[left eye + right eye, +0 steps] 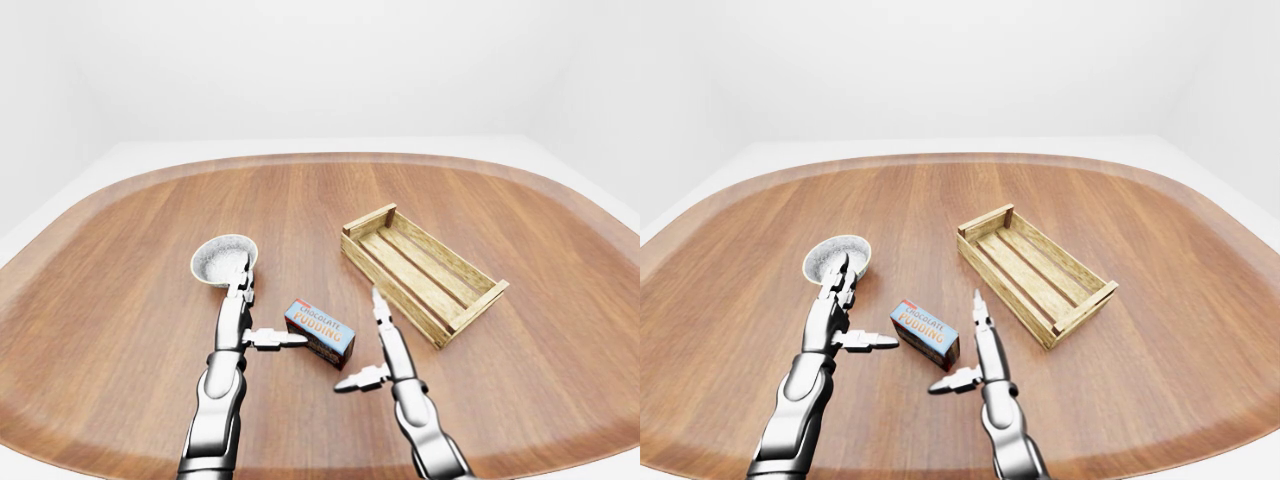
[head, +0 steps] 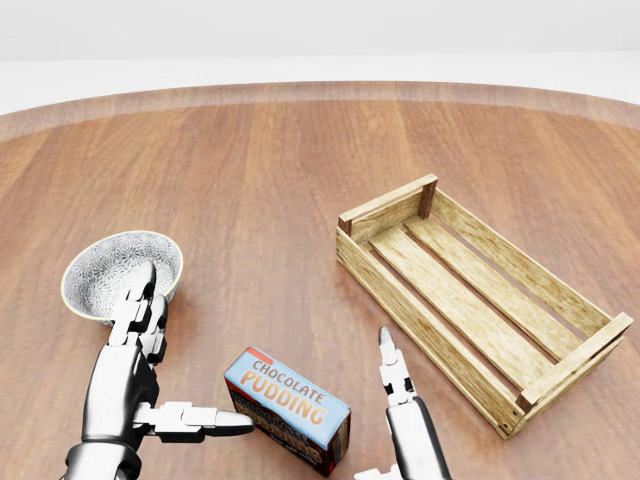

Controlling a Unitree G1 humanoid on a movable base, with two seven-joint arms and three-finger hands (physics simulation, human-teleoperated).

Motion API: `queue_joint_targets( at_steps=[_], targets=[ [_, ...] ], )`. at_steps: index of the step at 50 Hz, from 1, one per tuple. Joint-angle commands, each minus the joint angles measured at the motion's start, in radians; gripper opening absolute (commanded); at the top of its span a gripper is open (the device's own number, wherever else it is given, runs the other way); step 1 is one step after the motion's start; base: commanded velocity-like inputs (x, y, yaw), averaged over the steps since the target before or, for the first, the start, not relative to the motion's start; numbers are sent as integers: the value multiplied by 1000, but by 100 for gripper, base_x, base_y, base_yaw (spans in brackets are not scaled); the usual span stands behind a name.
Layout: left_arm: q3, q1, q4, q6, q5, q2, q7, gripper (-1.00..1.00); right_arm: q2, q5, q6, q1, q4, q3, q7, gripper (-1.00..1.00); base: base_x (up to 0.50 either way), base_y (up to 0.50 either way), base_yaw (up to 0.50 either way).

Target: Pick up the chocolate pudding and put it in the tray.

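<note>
- The chocolate pudding box lies flat on the wooden table, at about 6 o'clock in the head view, its label facing up and its long axis running from 10 toward 4 o'clock
- The slatted wooden tray sits near the box at its 2 o'clock, apart from it and empty
- The left hand is spread, its thumb tip just at the box's left end; the patterned bowl lies beyond its fingers at 11 o'clock
- The right hand is also spread, fingers straight, thumb out, beside the box's right end and not gripping it
- The box looks like light, stiff cardboard with smooth printed faces, so it likely slips under a weak pinch and dents under a hard one
- The best hold seems to be across the two long side faces near the middle, or a squeeze on the two short ends between both hands
</note>
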Motion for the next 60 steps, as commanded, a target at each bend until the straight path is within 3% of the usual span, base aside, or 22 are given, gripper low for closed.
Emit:
queue_joint_targets(
  at_steps=[1, 7, 8, 13, 30, 32, 48, 50, 52, 60],
  targets=[
    [1, -3, 4, 2, 0, 1, -1, 100, 12, -23, 0, -22, 34, 15, -22, 100, 0, 0, 0],
    [1, -2, 2, 2, 0, 0, -1, 100, 11, -23, 0, -26, 40, 17, -24, 100, 0, 0, 0],
    [1, -1, 1, 3, 0, 0, -1, 100, 8, -38, 0, -48, 134, 10, -58, 100, 0, 0, 0],
    [1, -3, 2, 4, -1, 0, 0, 100, 14, -22, 0, -34, 51, 9, -23, 100, 0, 0, 0],
    [2, -8, 10, 3, -3, 1, 2, 100, 26, -42, 0, -75, 138, 3, -41, 100, 0, 0, 0],
    [2, -6, 6, 5, -3, 1, 2, 100, 26, -62, 0, -98, 231, -3, -76, 100, 0, 0, 0],
    [0, -1, -1, 5, -1, 1, -1, 100, 40, -73, 0, -112, 242, -3, -74, 100, 0, 0, 0],
    [0, 0, -4, 7, -1, 0, -2, 100, 36, -102, 0, -147, 370, -12, -127, 100, 0, 0, 0],
    [0, -1, 2, 2, 0, 1, -2, 100, 45, -85, 0, -124, 277, -10, -83, 100, 0, 0, 0],
    [0, 2, -8, 8, 0, 0, -3, 100, 50, -94, 0, -136, 298, -5, -95, 100, 0, 0, 0]
  ],
)
